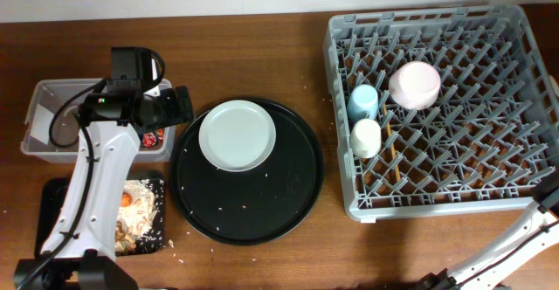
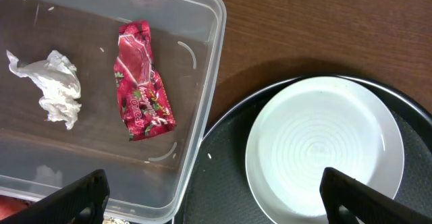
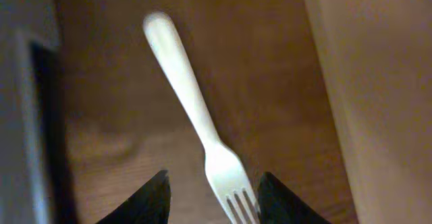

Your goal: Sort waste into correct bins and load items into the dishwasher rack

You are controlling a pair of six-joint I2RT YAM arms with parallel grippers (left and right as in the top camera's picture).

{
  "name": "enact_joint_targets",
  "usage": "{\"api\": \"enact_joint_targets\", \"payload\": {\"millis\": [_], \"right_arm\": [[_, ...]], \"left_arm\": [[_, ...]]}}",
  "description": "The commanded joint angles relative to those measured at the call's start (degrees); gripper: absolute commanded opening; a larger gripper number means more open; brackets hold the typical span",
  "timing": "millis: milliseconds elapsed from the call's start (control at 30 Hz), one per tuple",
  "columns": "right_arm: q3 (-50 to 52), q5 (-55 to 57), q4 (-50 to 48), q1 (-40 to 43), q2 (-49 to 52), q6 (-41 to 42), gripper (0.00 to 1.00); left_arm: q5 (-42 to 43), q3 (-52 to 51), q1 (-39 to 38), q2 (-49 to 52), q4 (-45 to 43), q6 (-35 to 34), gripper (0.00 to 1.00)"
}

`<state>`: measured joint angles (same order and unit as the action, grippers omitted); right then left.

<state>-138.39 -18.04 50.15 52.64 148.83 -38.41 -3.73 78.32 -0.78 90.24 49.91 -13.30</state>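
Slim white fork (image 3: 196, 116), seen only from the right wrist, its tines between the right gripper's (image 3: 212, 183) parted fingers, untouched; left gripper (image 2: 212, 179) gapes empty beside the clear tub (image 2: 209, 82).

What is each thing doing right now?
Clear plastic rectangular tub: holds waste.
Crumpled red wrapper: in tub.
Crumpled white tissue: in tub.
Shallow black rectangular tray: holds food scraps.
Pale grey-green round plate: empty.
Big round black tray: carries plate.
Grey plastic dishwasher rack: partly filled.
Small blue cup: in rack.
Small cream cup: in rack.
Pinkish-white bowl: in rack.
Thin wooden chopsticks: in rack.
Left claw: open.
Right claw: open.
White fork: between its open fingers.
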Motion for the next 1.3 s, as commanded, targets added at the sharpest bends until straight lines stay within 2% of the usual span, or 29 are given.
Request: {"api": "enact_joint_targets", "payload": {"millis": [0,167,400,567,667,867,1067,1200,1233,1267], "right_arm": [[5.2,4.2,-1.8,1.7,0.6,-1.9,0.44],[7.5,5.2,-2.6,2.2,0.6,-1.9,0.36],[5.1,4.7,-4.7,2.1,0.5,-1.4,0.37],[3.9,-3.8,-4.6,1.9,-0.3,-1.5,0.38],[3.1,-4.2,-8.6,0.0,0.0,-1.9,0.46],[3.1,-1.2,-20.4,-3.8,4.4,-2.1,0.5],[3.1,-0.1,-20.4,-2.7,9.1,-2.1,0.5],[3.1,1.1,-16.0,-0.8,9.1,-2.1,0.31],[3.1,1.1,-14.3,-0.2,9.0,-2.1,0.21],[3.1,1.1,-12.6,0.3,9.0,-2.1,0.16]], "left_arm": [[-0.6,0.3,-0.1,-0.1,-0.1,-0.4,0.99],[-0.6,0.3,-0.1,-0.1,-0.1,-0.4,0.99],[-0.6,0.3,-0.1,-0.1,-0.1,-0.4,0.99],[-0.6,0.3,-0.1,-0.1,-0.1,-0.4,0.99],[-0.6,0.3,-0.1,-0.1,-0.1,-0.4,0.99],[-0.6,0.3,-0.1,-0.1,-0.1,-0.4,0.99],[-0.6,0.3,-0.1,-0.1,-0.1,-0.4,0.99],[-0.6,0.3,-0.1,-0.1,-0.1,-0.4,0.99],[-0.6,0.3,-0.1,-0.1,-0.1,-0.4,0.99],[-0.6,0.3,-0.1,-0.1,-0.1,-0.4,0.99]]}}
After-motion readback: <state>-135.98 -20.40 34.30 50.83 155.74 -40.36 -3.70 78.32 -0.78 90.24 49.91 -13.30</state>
